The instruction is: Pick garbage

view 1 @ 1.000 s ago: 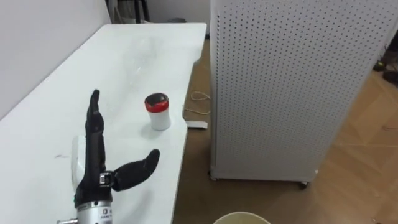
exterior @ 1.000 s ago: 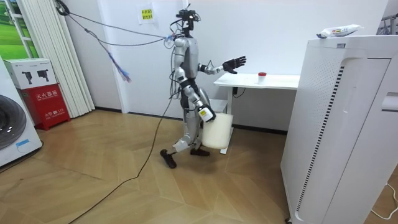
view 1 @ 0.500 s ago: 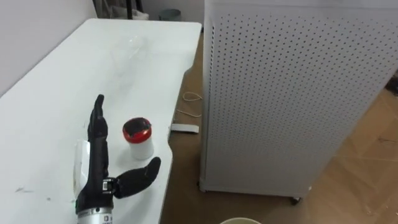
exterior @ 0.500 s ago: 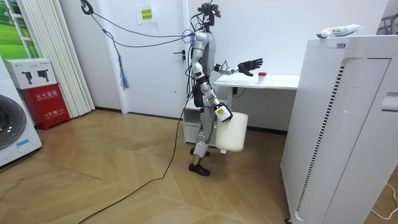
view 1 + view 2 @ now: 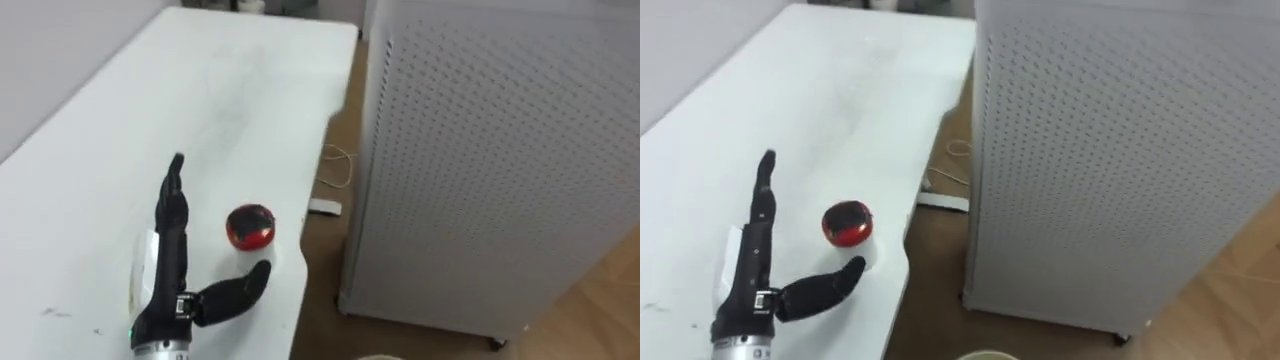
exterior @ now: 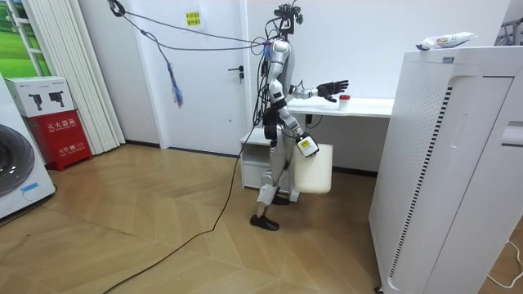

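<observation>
Nothing is picked yet. The left robot hand (image 5: 170, 268) reaches over the white bench (image 5: 110, 130), spread wide and empty, just beside the small red-lidded jar (image 5: 250, 226) standing near the bench edge. A white bin (image 6: 315, 170) hangs by the right robot hand (image 6: 306, 147), probably from it; I cannot tell its hold. The grasp and the drop into the bin remain.
</observation>
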Motion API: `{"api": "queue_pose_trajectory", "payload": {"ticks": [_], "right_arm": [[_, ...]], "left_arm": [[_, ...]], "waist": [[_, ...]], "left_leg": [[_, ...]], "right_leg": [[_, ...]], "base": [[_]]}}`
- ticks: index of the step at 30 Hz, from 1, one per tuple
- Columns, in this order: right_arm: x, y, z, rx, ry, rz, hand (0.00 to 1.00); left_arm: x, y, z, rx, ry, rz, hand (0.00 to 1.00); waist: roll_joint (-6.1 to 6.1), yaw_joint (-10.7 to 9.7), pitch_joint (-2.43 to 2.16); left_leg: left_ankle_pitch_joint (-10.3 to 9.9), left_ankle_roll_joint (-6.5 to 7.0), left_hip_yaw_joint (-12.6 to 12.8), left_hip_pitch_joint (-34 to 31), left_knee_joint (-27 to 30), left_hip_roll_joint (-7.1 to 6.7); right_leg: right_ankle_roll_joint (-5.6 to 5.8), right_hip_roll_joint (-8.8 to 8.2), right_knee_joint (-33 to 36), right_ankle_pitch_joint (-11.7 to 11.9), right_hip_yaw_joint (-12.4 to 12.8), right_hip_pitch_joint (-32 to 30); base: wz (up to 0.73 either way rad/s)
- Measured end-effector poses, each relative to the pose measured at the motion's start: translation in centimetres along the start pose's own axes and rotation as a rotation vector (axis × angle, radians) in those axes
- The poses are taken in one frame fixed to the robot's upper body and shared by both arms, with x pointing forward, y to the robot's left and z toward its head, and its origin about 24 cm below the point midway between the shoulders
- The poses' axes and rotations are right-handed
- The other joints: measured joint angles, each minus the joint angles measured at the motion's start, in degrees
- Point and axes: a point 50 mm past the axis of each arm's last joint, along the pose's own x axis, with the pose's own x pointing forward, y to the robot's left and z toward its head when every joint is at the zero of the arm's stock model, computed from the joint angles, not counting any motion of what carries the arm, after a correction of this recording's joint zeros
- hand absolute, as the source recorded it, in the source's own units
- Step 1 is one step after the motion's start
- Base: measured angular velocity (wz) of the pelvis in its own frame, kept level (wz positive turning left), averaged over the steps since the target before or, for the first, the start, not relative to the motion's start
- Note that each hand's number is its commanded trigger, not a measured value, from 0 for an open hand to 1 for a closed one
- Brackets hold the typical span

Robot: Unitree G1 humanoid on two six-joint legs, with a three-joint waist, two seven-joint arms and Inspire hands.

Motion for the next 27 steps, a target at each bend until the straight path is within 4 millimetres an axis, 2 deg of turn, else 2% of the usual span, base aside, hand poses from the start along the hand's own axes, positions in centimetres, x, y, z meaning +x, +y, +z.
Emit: {"api": "queue_pose_trajectory", "payload": {"ticks": [1,3,5,14,27], "right_arm": [[0.1,0.0,0.5,-0.003,-0.017,0.001,1.0],[0.0,0.1,0.5,-0.006,-0.025,0.007,1.0],[-0.1,0.4,0.3,-0.003,-0.024,0.033,1.0],[-0.2,0.2,0.1,-0.011,-0.014,0.054,1.0],[-0.2,0.4,0.1,-0.019,-0.014,0.062,1.0]], "left_arm": [[0.0,0.3,-0.2,-0.002,0.013,0.003,0.0],[-0.2,0.1,-0.5,-0.019,0.034,-0.001,0.0],[-1.1,0.1,-1.5,-0.009,0.09,-0.012,0.0],[-2.8,0.1,-3.7,-0.006,0.215,-0.024,0.0],[-2.9,0.3,-4.1,-0.051,0.26,0.002,0.0]], "waist": [[0.38,-0.17,0.02],[1.0,-0.59,-0.03],[1.46,-1.25,-0.12],[1.1,-1.91,-0.24],[0.97,-1.76,-0.33]], "left_leg": [[-0.03,-0.06,-0.14,0.95,-0.89,-0.05],[0.07,-0.27,-0.13,2.37,-2.68,-0.11],[0.35,-0.66,-0.01,4.14,-4.2,-0.12],[0.52,-0.98,0.11,5.26,-5.21,0.01],[0.55,-1.03,0.16,5.97,-5.78,0.09]], "right_leg": [[0.17,0.04,-1.01,0.92,-1.94,0.57],[0.09,0.46,-1.4,1.17,-2.1,1.93],[0.07,0.66,-1.26,1.17,-2.05,2.59],[-0.16,0.91,-0.27,1.19,-2.75,2.45],[-0.16,0.89,-0.36,1.19,-3.56,2.67]], "base": [[-0.04],[0.0],[-0.07],[-0.03],[0.0]]}}
